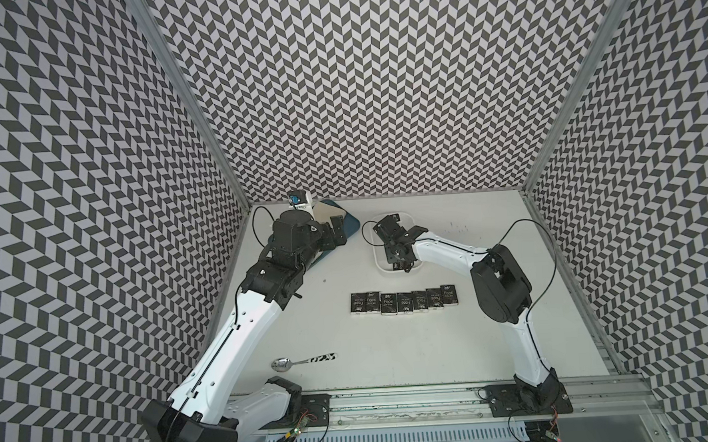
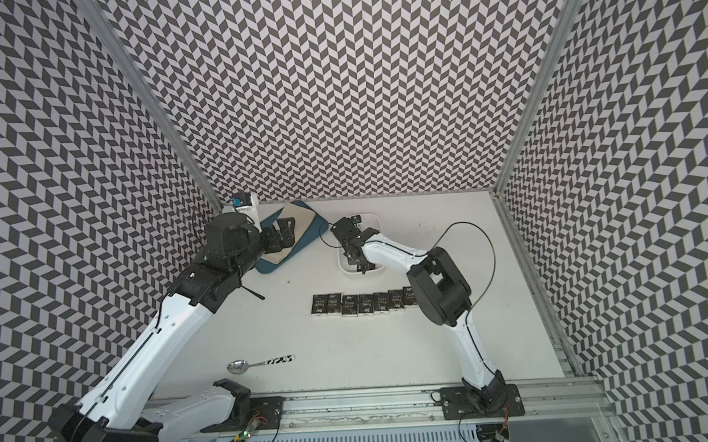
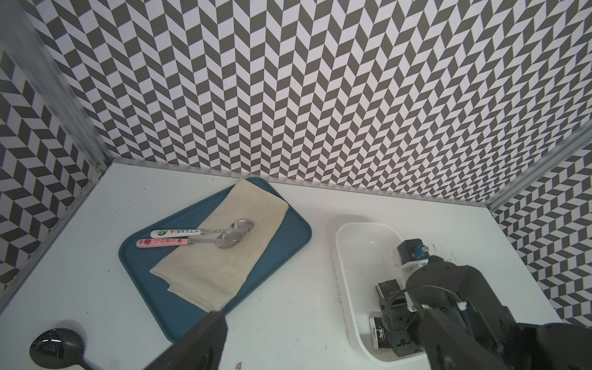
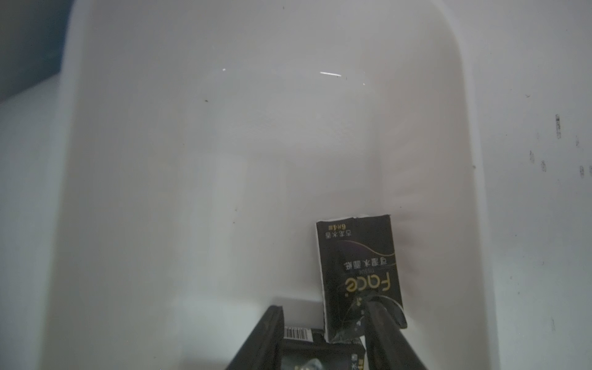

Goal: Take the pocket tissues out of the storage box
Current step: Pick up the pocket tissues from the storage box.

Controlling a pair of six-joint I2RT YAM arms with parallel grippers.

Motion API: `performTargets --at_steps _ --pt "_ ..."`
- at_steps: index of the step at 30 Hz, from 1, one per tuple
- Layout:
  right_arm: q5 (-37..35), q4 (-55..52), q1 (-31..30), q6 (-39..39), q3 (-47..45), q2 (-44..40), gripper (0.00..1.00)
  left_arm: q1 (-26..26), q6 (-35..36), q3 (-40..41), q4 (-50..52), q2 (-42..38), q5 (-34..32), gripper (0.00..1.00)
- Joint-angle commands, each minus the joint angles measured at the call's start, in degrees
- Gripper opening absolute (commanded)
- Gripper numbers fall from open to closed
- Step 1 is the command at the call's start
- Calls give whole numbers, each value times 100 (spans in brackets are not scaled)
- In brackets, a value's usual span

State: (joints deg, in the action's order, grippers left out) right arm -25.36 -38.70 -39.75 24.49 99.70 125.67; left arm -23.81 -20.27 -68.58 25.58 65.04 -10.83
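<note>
My right pincer (image 4: 322, 307) is down in the storage box (image 4: 224, 144), jaws parted astride the lying packet (image 4: 320, 354); whether they bite yet I cannot tell. A second packet (image 4: 358, 262) leans on the box wall just beside my pincer, and seven packets (image 1: 404, 302) lie in a row on the table (image 1: 434, 351) outside. Advised: close squarely on the lying packet only, then lift straight, clear of the rim.

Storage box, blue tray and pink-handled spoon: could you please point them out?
storage box (image 3: 365, 253): left wrist view, bare floor.
blue tray (image 3: 288, 243): left wrist view, bare surface.
pink-handled spoon (image 3: 179, 250): left wrist view, handle.
</note>
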Motion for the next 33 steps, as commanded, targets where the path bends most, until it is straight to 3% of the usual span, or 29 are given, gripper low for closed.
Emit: performTargets --at_steps 1,11,16,20,33 --pt "-492 -23 11 -119 188 134 45 43 62 3 -67 -113 13 99" --pt "-510 108 80 -340 349 734 34 43 86 -110 -3 -27 -33 99" --pt "-438 211 106 -324 263 762 18 43 64 -129 4 -26 -36 99" --pt "-277 322 142 -287 211 517 8 44 59 -147 17 -18 -46 99" --pt "914 925 460 -149 8 -731 0 43 41 -183 -23 17 -40 99"
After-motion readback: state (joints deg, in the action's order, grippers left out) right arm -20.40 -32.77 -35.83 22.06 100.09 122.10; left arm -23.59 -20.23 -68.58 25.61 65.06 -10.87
